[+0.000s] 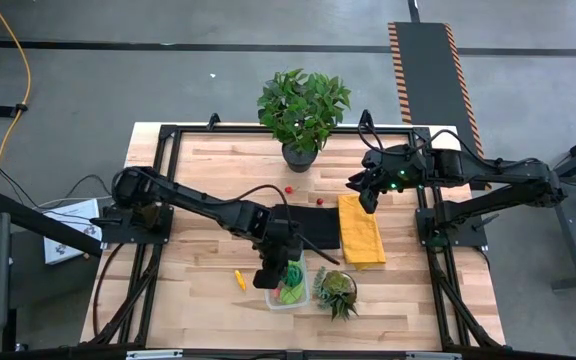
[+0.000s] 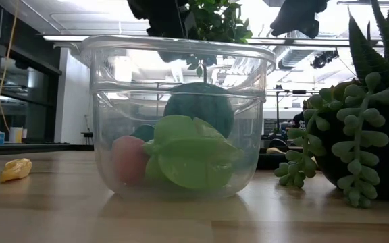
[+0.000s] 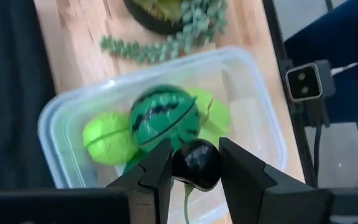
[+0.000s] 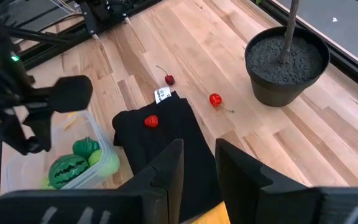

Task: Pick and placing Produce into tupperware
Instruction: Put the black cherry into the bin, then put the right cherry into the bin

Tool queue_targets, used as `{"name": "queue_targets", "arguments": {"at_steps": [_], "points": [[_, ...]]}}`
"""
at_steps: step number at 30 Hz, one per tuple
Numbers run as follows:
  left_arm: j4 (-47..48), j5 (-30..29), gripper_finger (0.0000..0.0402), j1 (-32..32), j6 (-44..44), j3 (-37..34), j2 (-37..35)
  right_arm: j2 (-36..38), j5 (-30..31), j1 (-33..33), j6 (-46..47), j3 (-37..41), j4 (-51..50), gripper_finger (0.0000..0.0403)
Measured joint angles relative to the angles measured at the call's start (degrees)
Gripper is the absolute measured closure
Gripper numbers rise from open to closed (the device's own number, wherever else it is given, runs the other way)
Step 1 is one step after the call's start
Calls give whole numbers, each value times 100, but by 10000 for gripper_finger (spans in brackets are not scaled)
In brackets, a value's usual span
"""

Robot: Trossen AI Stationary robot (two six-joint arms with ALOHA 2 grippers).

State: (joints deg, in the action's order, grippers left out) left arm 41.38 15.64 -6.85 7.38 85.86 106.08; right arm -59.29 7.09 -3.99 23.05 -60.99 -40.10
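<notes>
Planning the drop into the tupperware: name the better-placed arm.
Left. Its gripper hangs right over the tupperware, fingers shut on a dark berry. The right gripper hovers nearly shut above the yellow cloth.

Clear tupperware (image 3: 263,118) holding green produce (image 3: 164,117)

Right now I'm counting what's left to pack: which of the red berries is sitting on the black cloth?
The red berry near the black cloth's upper edge. The other two berries lie on bare wood, between the cloth and the plant pot.
</notes>
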Motion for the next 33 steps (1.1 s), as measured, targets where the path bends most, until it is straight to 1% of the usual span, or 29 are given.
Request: {"name": "queue_targets", "arguments": {"at_steps": [4, 13, 17, 21, 25, 30, 32, 33], "points": [[-147, 139, 288, 0, 86, 1, 62, 1, 1, 0, 2, 0, -32, 320], [-247, 127, 222, 0, 209, 0, 64, -2, -85, 0, 44, 0, -79, 320], [-251, 133, 214, 0, 207, 0, 64, -2, -120, 2, 44, 0, -105, 320], [-239, 71, 238, 11, 233, 0, -10, -2, -122, 0, 44, 0, -103, 320], [-184, -121, 290, 11, 236, 0, -246, -2, -181, 0, 54, 0, -98, 320], [-26, -340, 379, 11, 359, 0, -660, -255, -670, 0, -20, 0, -52, 320], [111, -470, 394, 11, 480, 0, -861, -477, -858, -5, -109, 0, -48, 320], [115, -597, 392, 9, 536, 1, -957, -603, -958, -13, -177, 0, -48, 320]]}}
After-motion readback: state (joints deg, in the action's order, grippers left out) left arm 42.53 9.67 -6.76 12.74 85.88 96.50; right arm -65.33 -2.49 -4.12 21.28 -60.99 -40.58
